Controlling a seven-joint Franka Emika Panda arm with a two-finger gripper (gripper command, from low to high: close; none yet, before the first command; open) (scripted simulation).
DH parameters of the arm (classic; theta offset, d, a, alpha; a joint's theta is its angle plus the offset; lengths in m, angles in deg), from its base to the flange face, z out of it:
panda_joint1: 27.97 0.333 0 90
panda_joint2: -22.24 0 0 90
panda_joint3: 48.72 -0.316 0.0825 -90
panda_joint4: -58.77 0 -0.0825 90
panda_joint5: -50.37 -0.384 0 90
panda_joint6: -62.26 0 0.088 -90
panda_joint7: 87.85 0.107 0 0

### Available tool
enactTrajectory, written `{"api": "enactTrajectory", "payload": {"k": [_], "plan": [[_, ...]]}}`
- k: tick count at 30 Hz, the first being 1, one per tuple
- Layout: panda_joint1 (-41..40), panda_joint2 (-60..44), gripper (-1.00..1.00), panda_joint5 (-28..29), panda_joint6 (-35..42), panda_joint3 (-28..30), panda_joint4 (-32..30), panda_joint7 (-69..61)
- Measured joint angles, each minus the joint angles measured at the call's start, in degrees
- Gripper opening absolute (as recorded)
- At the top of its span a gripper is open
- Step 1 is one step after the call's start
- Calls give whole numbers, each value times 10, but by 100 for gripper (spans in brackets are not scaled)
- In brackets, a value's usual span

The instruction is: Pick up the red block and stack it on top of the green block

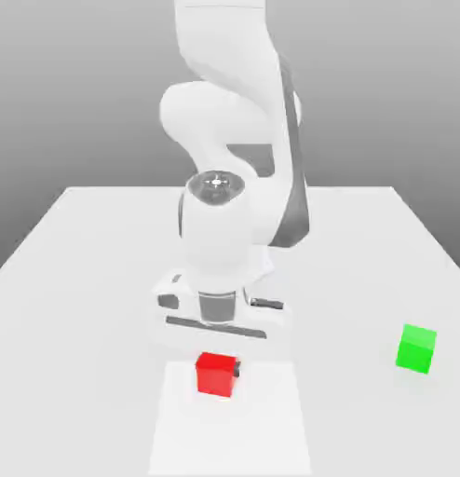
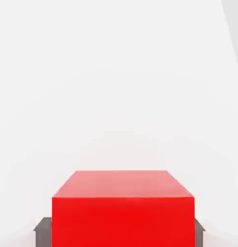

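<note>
- The white tabletop (image 1: 75, 279) stands before a plain grey backdrop.
- The red block (image 1: 216, 374) sits low at the tabletop's near middle, faces turned slightly from the tabletop edges; as a cube it has no long axis.
- The hand (image 1: 218, 365) has its dark fingers (image 2: 43, 231) against the block's two opposite sides, closed on it.
- The green block (image 1: 416, 347) rests well apart, toward the exterior view's right.

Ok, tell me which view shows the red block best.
The hand view: the red block looms large there, top and front face plain, with a dark claw finger at each side. The exterior view shows it small on the white table, below the arm, far from the green block.
</note>
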Motion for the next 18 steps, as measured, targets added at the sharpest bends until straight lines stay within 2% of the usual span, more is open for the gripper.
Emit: {"api": "enactTrajectory", "payload": {"k": [3, 9, 18], "plan": [[-3, 13, -100, 0, 11, -3, -2, 0], [-3, 131, -100, -11, 112, -6, -19, -8], [174, 145, -100, -24, 184, -117, 40, 186]]}}
